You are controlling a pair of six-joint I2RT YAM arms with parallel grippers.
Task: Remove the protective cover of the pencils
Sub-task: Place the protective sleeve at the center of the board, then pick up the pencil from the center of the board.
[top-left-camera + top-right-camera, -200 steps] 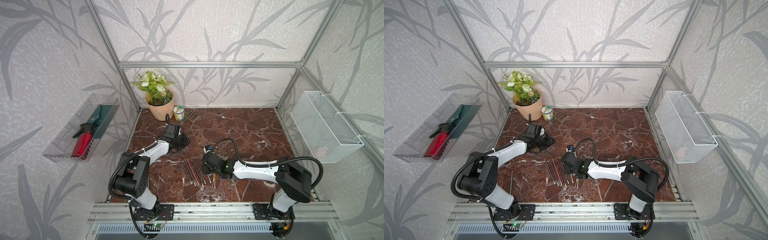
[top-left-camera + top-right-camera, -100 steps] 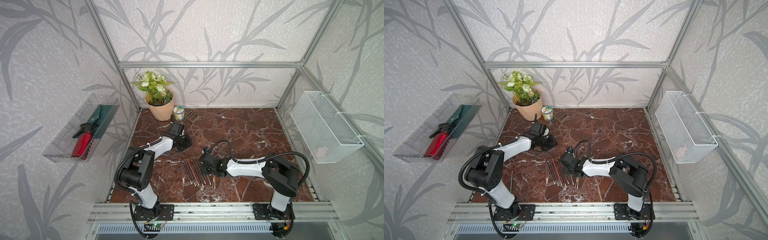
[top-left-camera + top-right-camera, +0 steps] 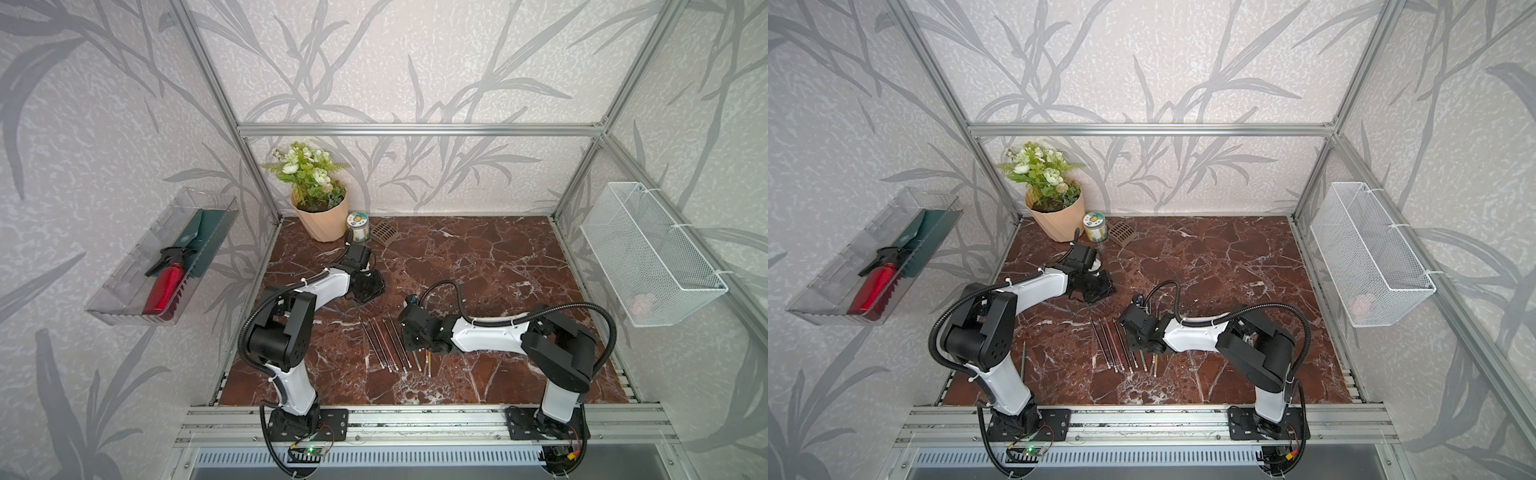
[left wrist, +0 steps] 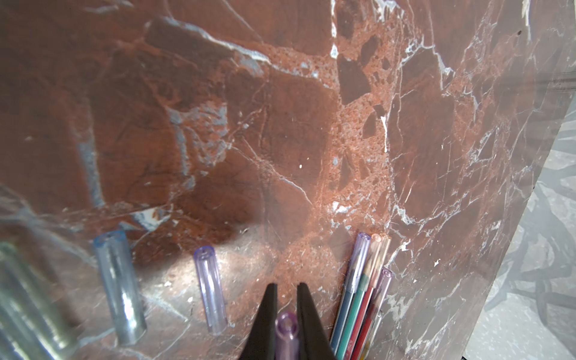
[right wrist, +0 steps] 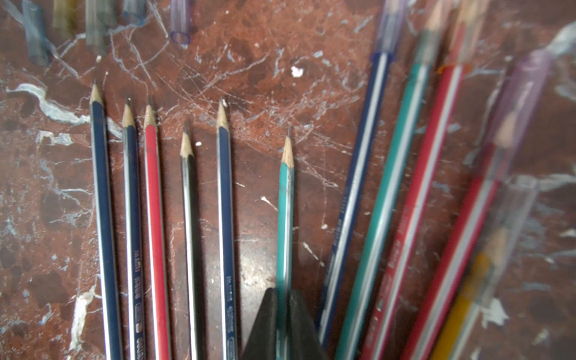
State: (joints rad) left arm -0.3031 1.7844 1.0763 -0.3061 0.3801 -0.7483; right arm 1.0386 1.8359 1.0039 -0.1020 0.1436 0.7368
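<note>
Holding the bared green pencil [image 5: 286, 218], your right hand [image 5: 282, 293] is clamped shut; your left hand [image 4: 286, 288] pinches a purple cover [image 4: 286, 330]. Next, likely: bring both together, then push the cover onto the pencil.

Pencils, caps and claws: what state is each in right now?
Left claw, shut on purple cap.
Right claw, shut on green pencil, tip bare.
Bare pencils, uncapped, lying side by side.
Capped pencils, covers on, fanned out.
Loose caps, lying on the table.
</note>
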